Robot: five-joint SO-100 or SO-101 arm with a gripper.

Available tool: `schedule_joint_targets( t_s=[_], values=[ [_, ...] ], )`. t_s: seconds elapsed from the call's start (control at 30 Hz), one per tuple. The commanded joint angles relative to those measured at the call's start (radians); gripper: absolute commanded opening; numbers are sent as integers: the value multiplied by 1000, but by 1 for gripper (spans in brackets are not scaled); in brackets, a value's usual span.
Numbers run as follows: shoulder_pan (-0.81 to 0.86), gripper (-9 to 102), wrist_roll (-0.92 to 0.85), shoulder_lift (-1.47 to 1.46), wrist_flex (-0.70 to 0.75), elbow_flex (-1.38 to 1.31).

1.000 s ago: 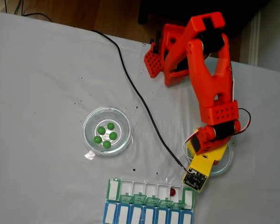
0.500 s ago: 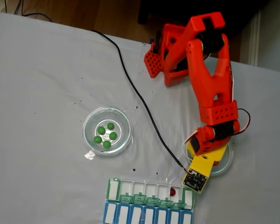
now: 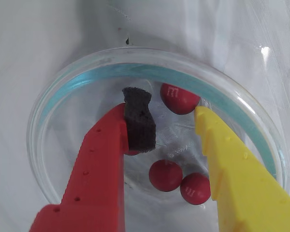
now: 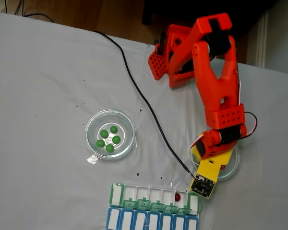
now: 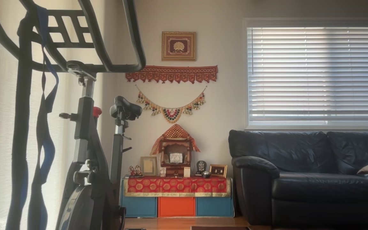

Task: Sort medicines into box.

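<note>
White tabletop [image 4: 38,72] — orange arm [image 4: 216,91] with yellow wrist over a clear dish [image 4: 233,165] at right. Second glass dish [image 4: 110,134] holds five green pills [image 4: 109,139]. Pill organizer [image 4: 153,208] at bottom edge (green lids open) — one red pill [image 4: 177,197] inside a compartment. Black cable [image 4: 144,100].

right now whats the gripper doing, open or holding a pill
Gripper: open, holding nothing, lowered into the glass dish with its jaws apart beside a red pill.
</note>
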Motion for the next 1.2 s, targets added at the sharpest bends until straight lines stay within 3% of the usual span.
schedule_joint_targets(
  t_s=[0.0,1.17],
  values=[
    [25,17,-12,17,-26,-20],
    [84,17,-25,98,95,-54]
  ],
)
